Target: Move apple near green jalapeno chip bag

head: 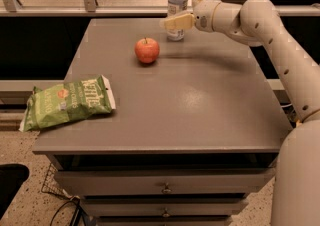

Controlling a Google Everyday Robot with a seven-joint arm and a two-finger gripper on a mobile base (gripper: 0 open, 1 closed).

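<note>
The red-orange apple (147, 50) with a short dark stem stands on the grey table (200, 105), toward the back middle. The light-green jalapeno chip bag (67, 101) lies at the table's front left, hanging slightly over the left edge. My gripper (167, 22) reaches in from the right at the back of the table, above the surface, in front of the water bottle. It is up and to the right of the apple, apart from it, and holds nothing that I can see.
A clear plastic water bottle (176, 1) with a white cap stands at the table's back edge, just behind the gripper. My white arm (270, 35) spans the right side. Drawers (165, 187) sit under the tabletop. A railing runs behind.
</note>
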